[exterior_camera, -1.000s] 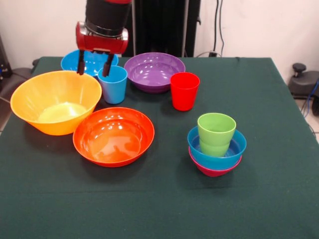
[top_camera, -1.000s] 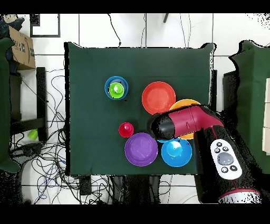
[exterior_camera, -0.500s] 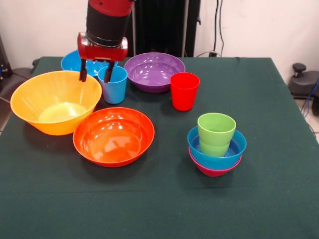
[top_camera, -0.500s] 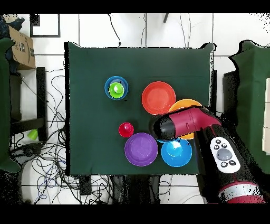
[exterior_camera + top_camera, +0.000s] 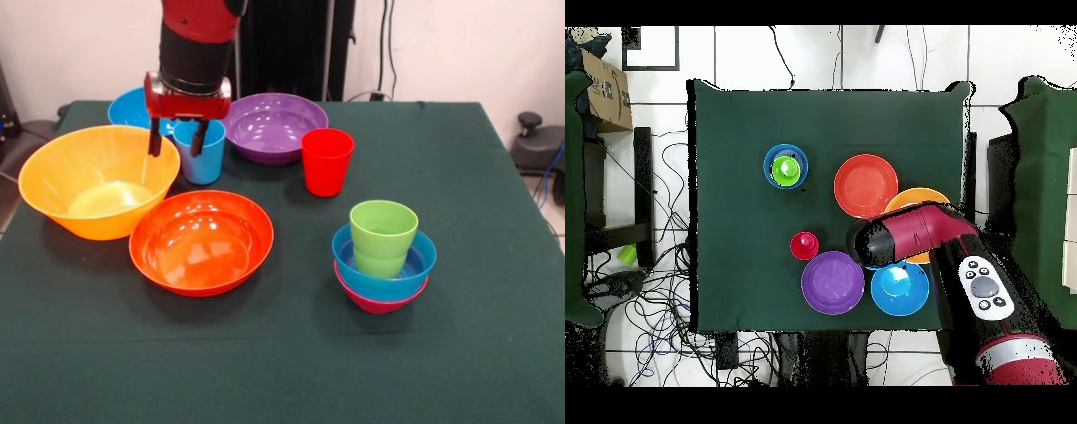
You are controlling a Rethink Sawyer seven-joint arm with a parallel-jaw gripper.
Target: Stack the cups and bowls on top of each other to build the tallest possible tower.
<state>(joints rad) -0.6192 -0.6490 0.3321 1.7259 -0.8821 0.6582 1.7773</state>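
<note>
Yellow-orange bowl (image 5: 97,180) crowding from one side. Light blue cup (image 5: 200,152) just beside it, between purple bowl (image 5: 273,127) and that. Gripper (image 5: 180,141) spread wide, apparently straddling the bowl's rim beside the cup; risks tipping it if closing off-centre.

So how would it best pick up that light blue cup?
Probably by the rim, from straight above: the light blue cup stands upright with its mouth open, and bowls crowd its sides. The open gripper hangs by it, one finger in front of the cup and the other over the yellow-orange bowl, but pinching the wall looks natural.
</note>
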